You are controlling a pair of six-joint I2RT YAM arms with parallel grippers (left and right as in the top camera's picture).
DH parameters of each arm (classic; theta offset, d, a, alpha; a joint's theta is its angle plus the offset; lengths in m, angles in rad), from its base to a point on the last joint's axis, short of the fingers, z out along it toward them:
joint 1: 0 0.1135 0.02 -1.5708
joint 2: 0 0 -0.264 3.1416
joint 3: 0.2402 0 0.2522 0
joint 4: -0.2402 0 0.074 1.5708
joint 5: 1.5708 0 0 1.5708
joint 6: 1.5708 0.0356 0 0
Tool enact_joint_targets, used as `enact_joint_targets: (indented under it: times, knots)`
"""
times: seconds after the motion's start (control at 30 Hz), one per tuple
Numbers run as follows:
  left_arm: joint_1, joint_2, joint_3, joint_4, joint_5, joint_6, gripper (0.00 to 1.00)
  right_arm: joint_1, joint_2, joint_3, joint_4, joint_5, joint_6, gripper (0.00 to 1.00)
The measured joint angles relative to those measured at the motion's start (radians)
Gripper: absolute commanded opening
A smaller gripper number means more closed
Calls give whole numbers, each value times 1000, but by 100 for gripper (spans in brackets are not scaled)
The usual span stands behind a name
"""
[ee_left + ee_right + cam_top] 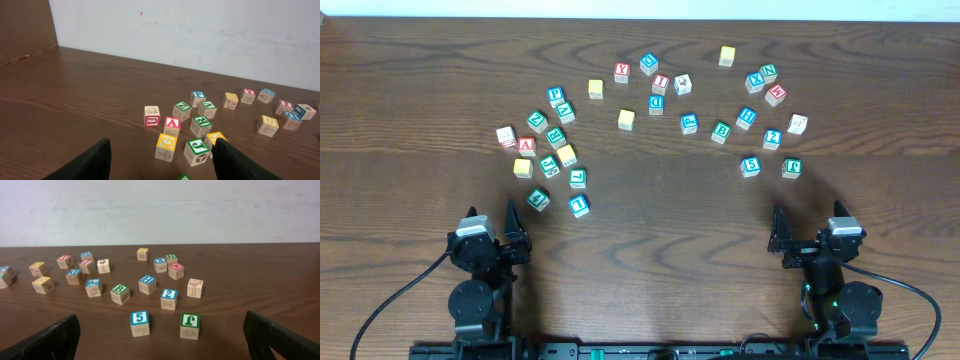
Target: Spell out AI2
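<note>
The red "A" cube [527, 145] [172, 123] lies in the left cluster, ahead of my left gripper [492, 218] [160, 161]. That gripper is open, with nothing between its fingers [95, 160]. The red "I" cube [661, 83] [86, 265] sits at the back middle. On the right lies the blue "2" cube [773, 138] [169, 296], ahead of my right gripper [808, 222] [160, 337]. This gripper is wide open and empty. Both grippers hang in the air near the table's front edge, apart from all cubes.
Several other letter cubes lie scattered in an arc. A yellow cube [579, 205] and a green cube [538, 199] lie closest to the left gripper. A "5" cube [139, 323] and a green "J" cube [189, 325] sit just before the right gripper.
</note>
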Motion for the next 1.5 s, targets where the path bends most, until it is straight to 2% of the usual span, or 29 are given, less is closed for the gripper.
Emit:
enact_joint_targets:
  times: [1.07,1.27,1.5]
  knots:
    - [0,8,25,-40,-1,0,64,0,0,0,0,0,0,99]
    - [0,105,88,-50,-1,0,64,0,0,0,0,0,0,99]
    - [0,286,249,-63,0,0,64,0,0,0,0,0,0,99]
